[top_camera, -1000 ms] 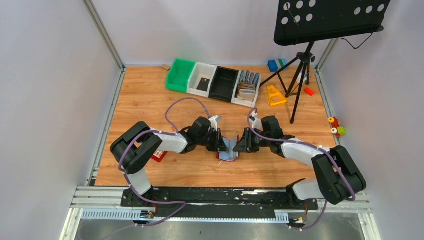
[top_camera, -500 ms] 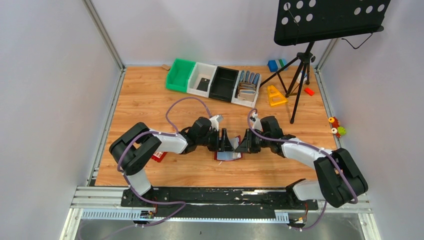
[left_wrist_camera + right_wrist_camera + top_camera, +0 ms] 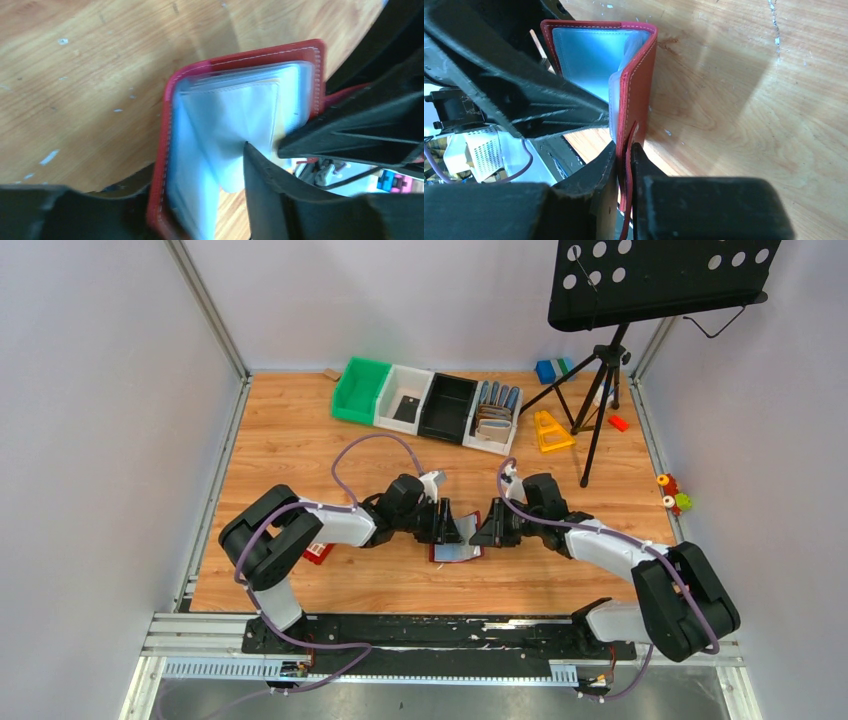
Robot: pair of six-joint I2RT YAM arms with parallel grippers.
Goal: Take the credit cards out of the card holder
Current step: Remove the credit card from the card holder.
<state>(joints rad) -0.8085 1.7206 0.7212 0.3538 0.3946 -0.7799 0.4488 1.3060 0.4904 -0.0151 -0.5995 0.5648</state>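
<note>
My left pincer [image 3: 452, 525] was pressed shut a second ago; now it stands spread and holds nothing, with the clear inner sleeves between its fingers [image 3: 265, 190]. My right pincer [image 3: 481, 532] has meanwhile closed down and pinches the edge of the red cover of the card holder [image 3: 457, 549]. The holder sits on the table [image 3: 300, 440] between my two arms, folded open in a V, and from above it looks lower and flatter than before. I read this as a handover: the right now steadies the holder, so the left is free to reach into a sleeve. None of the credit cards is out yet, and I cannot pick one out clearly behind the plastic
</note>
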